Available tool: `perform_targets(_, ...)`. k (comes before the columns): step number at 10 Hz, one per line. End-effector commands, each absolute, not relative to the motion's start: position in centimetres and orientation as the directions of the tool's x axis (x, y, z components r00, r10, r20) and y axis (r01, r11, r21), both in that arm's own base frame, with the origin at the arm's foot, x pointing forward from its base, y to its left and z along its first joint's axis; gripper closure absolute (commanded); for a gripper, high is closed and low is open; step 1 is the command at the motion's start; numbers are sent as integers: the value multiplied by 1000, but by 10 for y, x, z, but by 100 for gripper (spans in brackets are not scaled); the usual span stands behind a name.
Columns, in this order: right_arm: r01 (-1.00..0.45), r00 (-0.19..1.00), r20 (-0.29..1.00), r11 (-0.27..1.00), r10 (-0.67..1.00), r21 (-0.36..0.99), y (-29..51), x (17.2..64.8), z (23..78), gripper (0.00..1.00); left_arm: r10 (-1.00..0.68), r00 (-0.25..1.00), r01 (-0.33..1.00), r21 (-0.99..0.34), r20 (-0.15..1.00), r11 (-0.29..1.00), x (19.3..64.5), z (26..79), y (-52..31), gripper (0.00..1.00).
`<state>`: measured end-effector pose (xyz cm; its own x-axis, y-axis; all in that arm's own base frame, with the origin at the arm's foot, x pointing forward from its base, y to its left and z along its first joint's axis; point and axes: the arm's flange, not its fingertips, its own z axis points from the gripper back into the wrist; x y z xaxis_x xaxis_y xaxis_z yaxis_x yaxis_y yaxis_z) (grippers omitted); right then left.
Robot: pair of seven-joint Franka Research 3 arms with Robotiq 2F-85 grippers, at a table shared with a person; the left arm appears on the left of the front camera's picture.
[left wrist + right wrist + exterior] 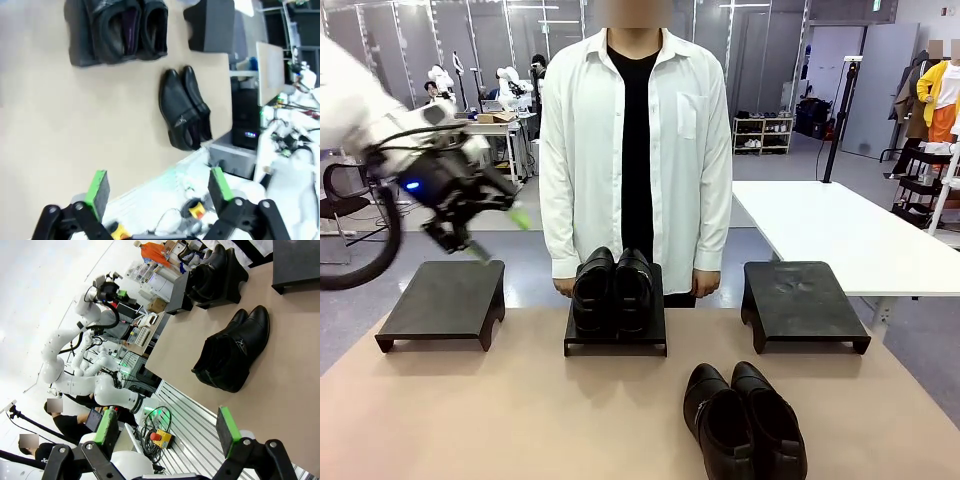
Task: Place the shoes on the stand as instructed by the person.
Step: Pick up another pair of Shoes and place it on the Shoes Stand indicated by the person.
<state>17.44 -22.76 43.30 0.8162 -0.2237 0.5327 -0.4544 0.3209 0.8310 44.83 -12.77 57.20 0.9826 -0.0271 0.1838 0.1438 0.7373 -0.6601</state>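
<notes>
One pair of glossy black shoes [612, 290] rests on the middle stand [616, 340], right in front of the person [635, 150], whose arms hang down. A second pair [743, 420] lies on the table near the front, right of centre; the left wrist view has this pair [184, 108] below the loaded stand [80, 47], and the right wrist view has the pair [232, 356] ahead. My left gripper [492, 232] hovers open and empty above the left stand [445, 300], its green pads [98, 187] wide apart. My right gripper [166, 429] is open over the table's near edge.
The right stand [800, 300] is bare. A white table [840, 235] stands behind at the right. Shelves and other people sit far back. The tan tabletop [520, 420] has free room at the front left.
</notes>
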Motion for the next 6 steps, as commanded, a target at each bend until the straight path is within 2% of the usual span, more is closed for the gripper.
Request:
perform_targets(1, -470, 806, 548, 320, -224, 822, -228, 173, 434, 0, -1, 983, 139, -751, 182, 645, 417, 545, -65, 0)
perform_targets(4, -470, 806, 548, 320, -224, 822, -228, 173, 434, 0, 70, 971, 170, -861, 230, 479, 374, 488, 29, 0)
perform_targets(5, -470, 806, 548, 320, -224, 822, -228, 173, 434, 0, 97, 970, 156, -875, 224, 458, 358, 467, 54, 0)
perform_targets(6, -470, 806, 548, 320, -224, 822, -228, 173, 434, 0, 121, 974, 111, -864, 194, 490, 344, 446, 76, 0)
